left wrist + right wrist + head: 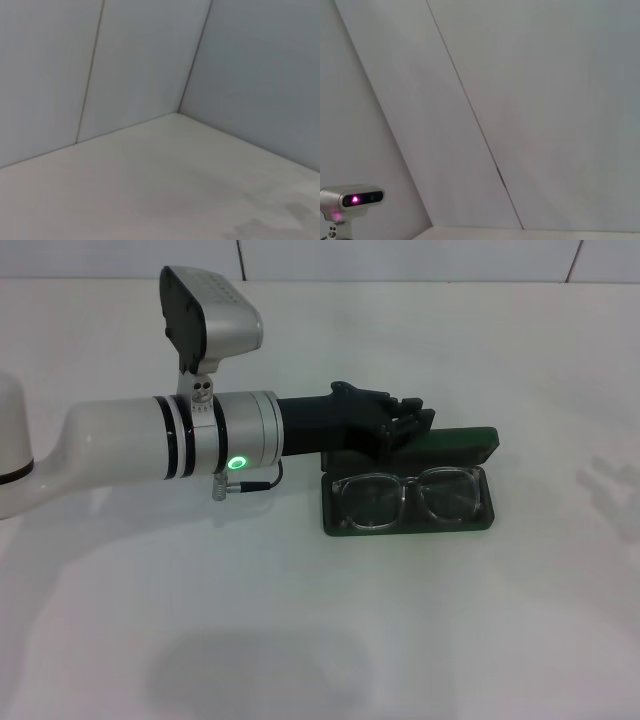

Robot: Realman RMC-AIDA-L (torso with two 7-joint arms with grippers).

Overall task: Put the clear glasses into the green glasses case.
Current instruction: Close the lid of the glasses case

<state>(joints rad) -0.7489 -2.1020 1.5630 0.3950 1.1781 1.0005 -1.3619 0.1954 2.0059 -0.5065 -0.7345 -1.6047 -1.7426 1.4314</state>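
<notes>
The green glasses case (337, 524) lies open on the white table right of centre, its lid (466, 443) folded back behind the tray. The clear glasses (405, 498) lie inside the tray, lenses facing up, filling its width. My left arm reaches in from the left, and its black left gripper (408, 417) hovers at the left end of the lid, just behind the tray and apart from the glasses. The left wrist view holds only bare table and wall panels. My right gripper is out of view.
The white table (300, 640) stretches around the case, with a panelled wall (400, 258) at the back. The right wrist view faces wall panels, with a small silver camera (351, 200) in one corner.
</notes>
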